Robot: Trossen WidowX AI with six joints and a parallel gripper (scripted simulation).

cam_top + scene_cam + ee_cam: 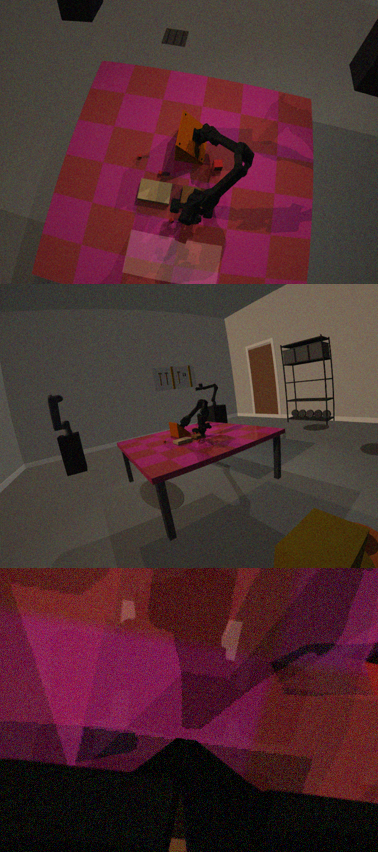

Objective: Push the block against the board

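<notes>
two tan pieces lie near the middle of the checkered table (pixel 100 146): the pale board (pixel 154 191), and to its right the smaller square block (pixel 187 192), partly hidden under the arm's wrist. a narrow strip of table seems to show between them, so they look just apart, not yet touching. the gripper (pixel 187 220) has its fingers pressed together on nothing, which suits shoving with a blunt tip instead of grasping, since neither piece may be lifted. it hangs low on the block's near side, probably to nudge it or line up an edge. the board's long axis runs left to right in the top view, tilted slightly, with its right end facing the block. the orange mount plate (pixel 189 134) stands behind. the wrist view shows mostly table squares and shadows.
</notes>
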